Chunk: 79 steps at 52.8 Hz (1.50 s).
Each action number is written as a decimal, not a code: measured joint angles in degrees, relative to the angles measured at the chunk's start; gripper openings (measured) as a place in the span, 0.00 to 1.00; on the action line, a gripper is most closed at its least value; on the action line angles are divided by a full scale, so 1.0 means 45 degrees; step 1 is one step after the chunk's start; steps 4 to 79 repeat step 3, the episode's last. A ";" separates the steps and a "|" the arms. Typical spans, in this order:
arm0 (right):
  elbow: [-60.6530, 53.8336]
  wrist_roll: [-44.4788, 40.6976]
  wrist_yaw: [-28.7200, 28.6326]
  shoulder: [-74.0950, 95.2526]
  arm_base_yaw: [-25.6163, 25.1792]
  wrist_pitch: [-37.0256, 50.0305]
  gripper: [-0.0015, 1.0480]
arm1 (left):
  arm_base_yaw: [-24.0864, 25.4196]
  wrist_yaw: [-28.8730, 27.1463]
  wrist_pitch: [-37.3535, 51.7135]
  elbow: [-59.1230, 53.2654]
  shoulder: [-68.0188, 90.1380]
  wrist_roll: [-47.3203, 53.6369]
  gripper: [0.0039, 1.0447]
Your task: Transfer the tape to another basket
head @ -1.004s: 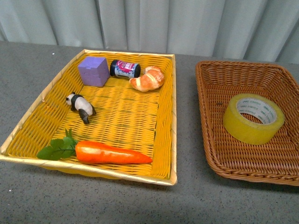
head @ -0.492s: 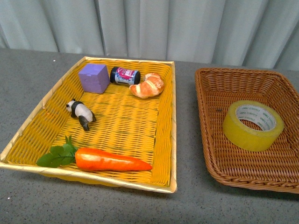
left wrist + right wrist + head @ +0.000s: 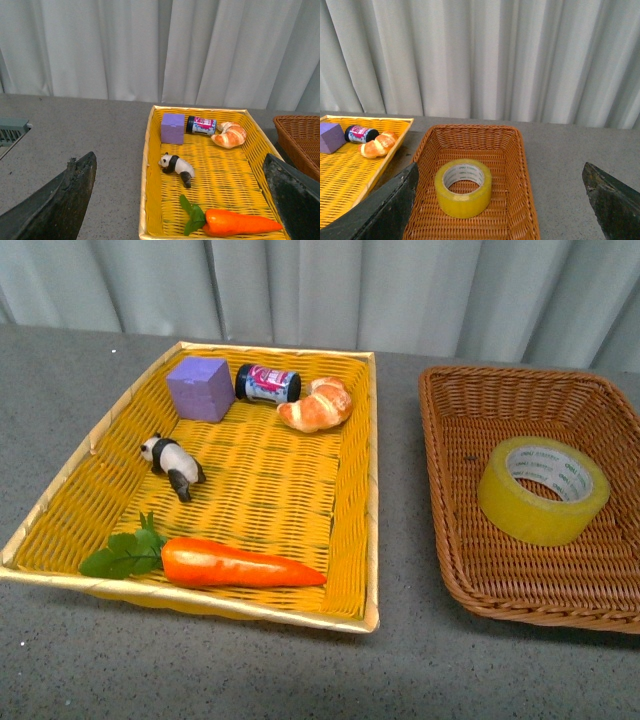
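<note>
Front view angled down on both baskets, wrist views lower and nearly level, sharing the yellow tray (image 3: pixel 371 490), the curtain (image 3: pixel 160 50) behind.

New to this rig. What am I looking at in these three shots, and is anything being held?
It is a two-armed robot seen through three cameras. The front view looks out from its body; neither arm shows there. The other two cameras sit on the wrists, and the dark shapes at the lower corners are the open fingers of the left gripper and the right gripper. Nothing is held.

On the grey table stand two baskets. The brown basket holds the tape, lying flat. The yellow basket holds a purple cube, a small jar on its side, a croissant, a toy panda and a carrot.
</note>
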 joint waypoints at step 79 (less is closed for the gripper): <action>0.0000 0.0005 0.0000 0.0000 0.0000 0.0000 0.91 | 0.0000 0.0000 0.0000 0.0000 0.0000 0.0005 0.94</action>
